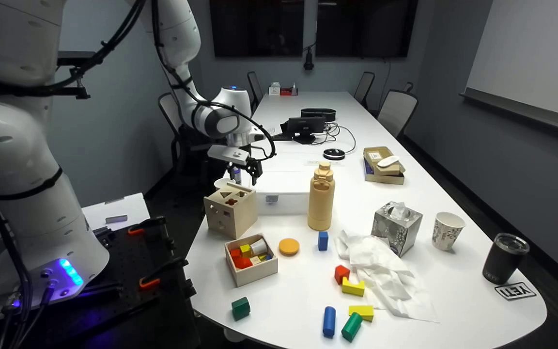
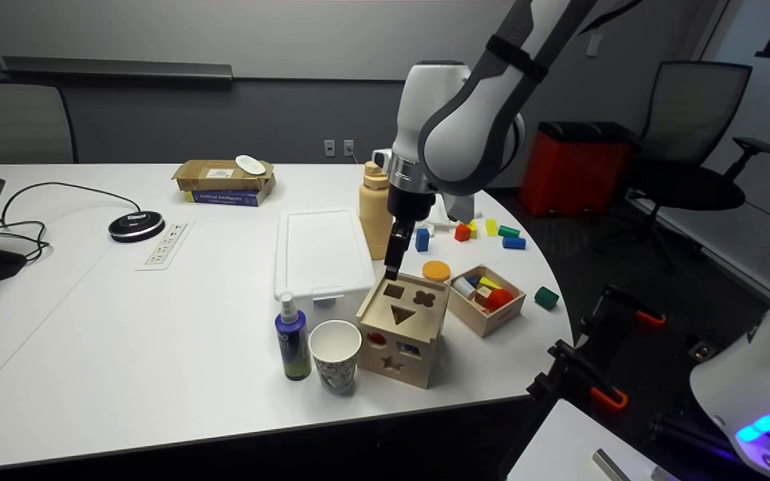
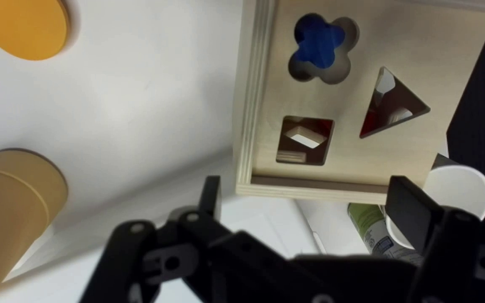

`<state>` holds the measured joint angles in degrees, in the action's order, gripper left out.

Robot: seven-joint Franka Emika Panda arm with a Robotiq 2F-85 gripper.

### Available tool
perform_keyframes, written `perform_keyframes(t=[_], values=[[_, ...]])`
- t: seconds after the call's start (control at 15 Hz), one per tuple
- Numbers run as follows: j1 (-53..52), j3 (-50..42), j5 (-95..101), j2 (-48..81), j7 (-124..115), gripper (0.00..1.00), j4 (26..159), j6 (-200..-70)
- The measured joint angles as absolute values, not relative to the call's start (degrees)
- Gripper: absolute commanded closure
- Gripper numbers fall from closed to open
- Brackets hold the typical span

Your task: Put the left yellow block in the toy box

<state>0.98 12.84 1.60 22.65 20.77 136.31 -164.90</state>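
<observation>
I have the black two-finger gripper [image 3: 305, 191], jaws wide apart, near the rim of the light-wood cube toy box [image 1: 240, 215]; contact I cannot tell. Beside the box: open wooden tray [image 1: 257, 273] of coloured pieces [image 1: 243, 262]. Well apart, the notched left yellow block [image 1: 353, 289] sits on the white table [image 1: 288, 310] near a small red block [image 1: 341, 274].

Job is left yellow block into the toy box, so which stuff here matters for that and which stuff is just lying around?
Part of the job:
left yellow block, likely the notched one, further left in both exterior views
toy box
gripper, open

Just lying about:
other loose yellow block
tan bottle
orange disc
wooden tray
tissue box
black tumbler
spray bottle
</observation>
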Motion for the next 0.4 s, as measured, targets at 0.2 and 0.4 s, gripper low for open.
perform_keyframes(t=[0.2, 0.4], values=[[0.99, 12.8, 1.37, 19.73, 20.77, 0.0, 136.52, -162.85], [0.97, 12.4, 1.36, 17.89, 20.77, 0.0, 136.72, -162.54]])
